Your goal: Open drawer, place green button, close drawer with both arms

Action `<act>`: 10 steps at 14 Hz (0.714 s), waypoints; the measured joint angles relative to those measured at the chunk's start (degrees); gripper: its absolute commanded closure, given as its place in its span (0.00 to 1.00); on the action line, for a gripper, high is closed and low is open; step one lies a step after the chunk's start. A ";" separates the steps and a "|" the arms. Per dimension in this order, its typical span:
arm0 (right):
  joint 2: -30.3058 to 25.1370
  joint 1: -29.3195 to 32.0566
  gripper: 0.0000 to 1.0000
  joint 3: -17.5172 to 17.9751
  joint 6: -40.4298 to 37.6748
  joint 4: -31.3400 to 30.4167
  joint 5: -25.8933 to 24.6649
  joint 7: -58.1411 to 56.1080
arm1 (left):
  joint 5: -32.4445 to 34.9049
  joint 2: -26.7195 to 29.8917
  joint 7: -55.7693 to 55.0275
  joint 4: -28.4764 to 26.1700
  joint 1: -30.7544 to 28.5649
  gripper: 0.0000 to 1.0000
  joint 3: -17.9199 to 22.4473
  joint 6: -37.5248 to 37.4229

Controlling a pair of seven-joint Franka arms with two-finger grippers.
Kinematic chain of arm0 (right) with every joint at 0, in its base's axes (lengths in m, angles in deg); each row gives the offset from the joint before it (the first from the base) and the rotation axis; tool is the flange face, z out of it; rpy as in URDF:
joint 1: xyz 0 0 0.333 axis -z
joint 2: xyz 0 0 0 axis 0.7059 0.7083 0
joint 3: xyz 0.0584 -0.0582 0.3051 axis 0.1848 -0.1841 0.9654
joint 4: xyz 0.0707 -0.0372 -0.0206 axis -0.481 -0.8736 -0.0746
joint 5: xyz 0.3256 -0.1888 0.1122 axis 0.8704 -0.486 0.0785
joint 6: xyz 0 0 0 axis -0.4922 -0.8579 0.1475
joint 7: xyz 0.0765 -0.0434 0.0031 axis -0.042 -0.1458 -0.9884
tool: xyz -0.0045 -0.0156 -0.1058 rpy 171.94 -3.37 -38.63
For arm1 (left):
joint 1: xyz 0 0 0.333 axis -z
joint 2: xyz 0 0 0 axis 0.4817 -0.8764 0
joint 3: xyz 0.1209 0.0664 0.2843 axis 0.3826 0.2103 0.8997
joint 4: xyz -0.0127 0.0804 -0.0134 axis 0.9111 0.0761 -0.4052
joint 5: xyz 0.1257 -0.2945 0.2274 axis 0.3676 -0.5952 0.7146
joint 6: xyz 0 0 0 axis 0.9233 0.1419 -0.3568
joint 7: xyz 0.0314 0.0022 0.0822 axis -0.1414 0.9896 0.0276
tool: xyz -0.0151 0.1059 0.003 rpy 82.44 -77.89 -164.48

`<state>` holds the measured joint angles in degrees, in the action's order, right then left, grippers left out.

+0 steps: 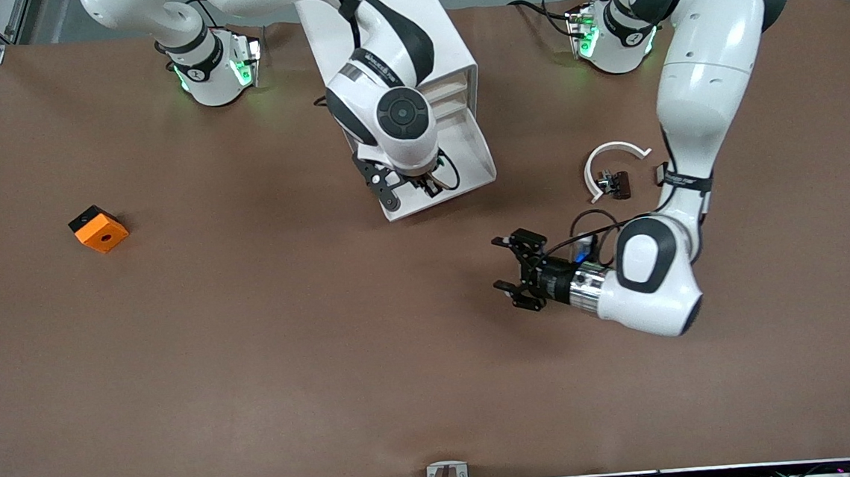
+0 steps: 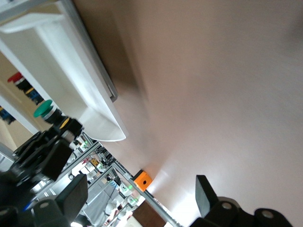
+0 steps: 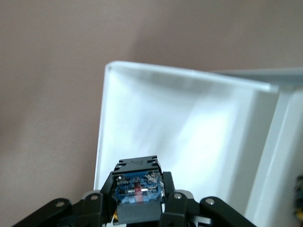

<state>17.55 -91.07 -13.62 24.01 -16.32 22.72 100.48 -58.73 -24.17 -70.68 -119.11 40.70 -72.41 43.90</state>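
Observation:
The white cabinet (image 1: 449, 50) stands mid-table with one drawer (image 1: 475, 156) pulled open toward the front camera. My right gripper (image 1: 421, 185) is over the open drawer's front part, shut on the button (image 3: 137, 184), whose bluish square base faces the right wrist view. The button's green cap (image 2: 46, 109) shows in the left wrist view, just above the tray (image 2: 71, 90). My left gripper (image 1: 501, 264) is open and empty, high over bare table nearer the front camera than the drawer, pointing toward the right arm's end. Its fingers (image 2: 206, 196) stand wide apart.
An orange square block (image 1: 99, 228) with a hole lies toward the right arm's end and shows in the left wrist view (image 2: 142, 179). A white arc with small black clips (image 1: 613, 173) lies beside the left arm's forearm. Brown table surrounds both.

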 measured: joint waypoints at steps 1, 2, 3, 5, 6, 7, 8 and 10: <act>0.59 -0.33 0.70 -0.02 0.20 0.16 0.00 3.37 | 0.16 0.92 2.58 0.03 -0.62 0.00 0.17 -0.15; 0.90 -0.40 0.70 -0.04 0.04 0.32 0.00 5.33 | 0.83 1.77 4.01 0.07 -1.08 0.00 0.23 -0.51; 0.95 -0.40 0.70 -0.18 -0.51 0.39 0.00 6.57 | 2.14 2.62 4.95 0.10 -1.48 0.00 0.25 -1.17; 0.96 -0.40 0.67 -0.39 -1.25 0.47 0.00 8.20 | 6.66 4.35 7.81 0.14 -2.08 0.00 0.26 -2.00; 1.00 -0.40 0.67 -0.39 -1.28 0.47 0.00 8.50 | 9.75 5.20 10.23 0.16 -2.03 0.00 0.19 -2.23; 1.09 -0.42 0.67 -0.39 -1.29 0.47 0.00 8.72 | 12.57 6.08 13.13 0.17 -1.78 0.00 0.06 -2.32; 1.19 -0.46 0.67 -0.39 -1.30 0.47 0.00 8.83 | 14.93 6.97 16.69 0.20 -1.42 0.00 0.01 -2.33; 1.77 -0.71 0.66 -0.36 -1.37 0.47 0.00 8.88 | 19.46 8.48 26.06 0.17 -0.77 0.00 -0.12 -2.47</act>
<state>19.32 -91.79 -13.98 22.63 -15.85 22.72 109.36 -39.27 -15.69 -44.62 -118.95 39.93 -72.53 41.43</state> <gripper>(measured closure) 0.586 0.000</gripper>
